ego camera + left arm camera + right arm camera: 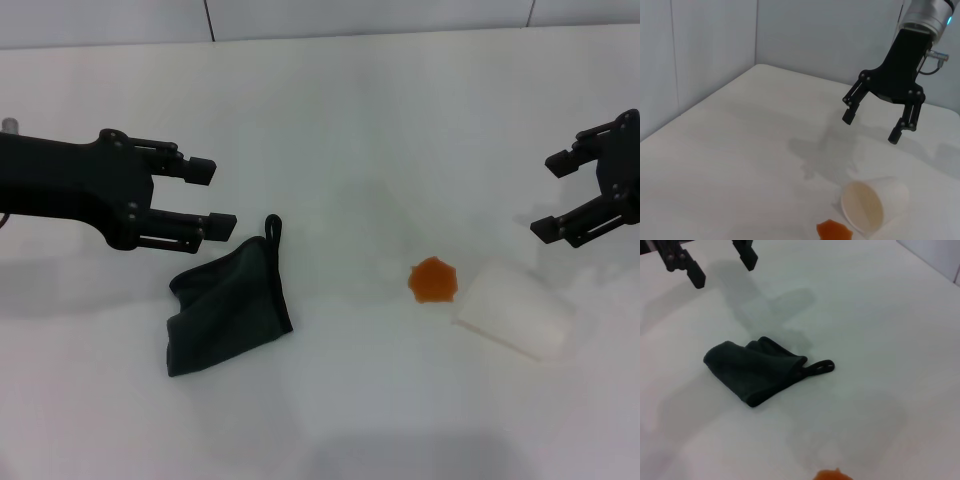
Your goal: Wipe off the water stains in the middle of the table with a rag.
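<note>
The rag (227,306) is a dark folded cloth with a cord loop, lying on the white table (330,130) left of centre; it also shows in the right wrist view (754,370). The water stain (434,280) is a small orange blotch right of centre, seen too in the left wrist view (833,231) and at the edge of the right wrist view (834,475). My left gripper (211,198) is open and empty, hovering just above and left of the rag; it also shows in the right wrist view (722,262). My right gripper (556,196) is open and empty at the right edge, also in the left wrist view (871,125).
A white paper cup (516,310) lies on its side just right of the stain, its mouth toward the stain in the left wrist view (872,202). A grey wall (300,15) runs behind the table's far edge.
</note>
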You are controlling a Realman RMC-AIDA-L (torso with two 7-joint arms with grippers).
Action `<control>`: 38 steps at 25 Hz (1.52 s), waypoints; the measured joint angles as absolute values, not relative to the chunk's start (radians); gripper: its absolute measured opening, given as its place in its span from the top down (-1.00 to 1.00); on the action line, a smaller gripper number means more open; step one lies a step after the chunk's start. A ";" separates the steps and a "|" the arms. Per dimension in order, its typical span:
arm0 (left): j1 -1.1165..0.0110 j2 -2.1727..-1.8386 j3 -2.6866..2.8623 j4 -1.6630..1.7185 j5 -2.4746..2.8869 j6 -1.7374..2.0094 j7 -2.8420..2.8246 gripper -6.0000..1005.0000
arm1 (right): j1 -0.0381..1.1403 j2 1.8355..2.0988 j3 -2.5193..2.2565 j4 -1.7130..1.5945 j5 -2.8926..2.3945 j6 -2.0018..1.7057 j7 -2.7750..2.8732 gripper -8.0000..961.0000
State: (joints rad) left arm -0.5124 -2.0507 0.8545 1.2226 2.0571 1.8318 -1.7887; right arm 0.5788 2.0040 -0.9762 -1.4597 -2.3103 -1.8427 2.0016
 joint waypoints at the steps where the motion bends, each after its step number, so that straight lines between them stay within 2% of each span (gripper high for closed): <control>1: -0.512 -2.051 0.854 1.223 2.057 1.832 -1.789 -0.45 | 0.582 2.004 -0.980 -1.462 -2.310 -1.844 2.010 -0.67; 9: -0.513 -2.039 0.878 1.223 2.057 1.834 -1.788 -0.45 | 0.666 1.987 -0.992 -1.469 -2.390 -1.907 2.145 -0.81; 10: -0.516 -2.038 0.878 1.223 2.058 1.834 -1.788 -0.45 | 0.704 1.991 -1.007 -1.469 -2.460 -1.939 2.204 -0.81; 17: -0.526 -2.028 0.879 1.223 2.063 1.834 -1.788 -0.45 | 0.781 2.003 -1.072 -1.501 -2.552 -2.022 2.372 -0.80; 38: -0.561 -2.034 0.915 1.224 2.109 1.837 -1.790 -0.45 | 0.820 2.022 -1.377 -1.480 -2.598 -1.980 2.730 -0.79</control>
State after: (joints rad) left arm -0.5607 -2.0345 0.9154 1.2242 2.1088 1.8369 -1.7897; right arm 0.8203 2.0218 -1.3765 -1.4805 -2.5978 -1.9803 2.7297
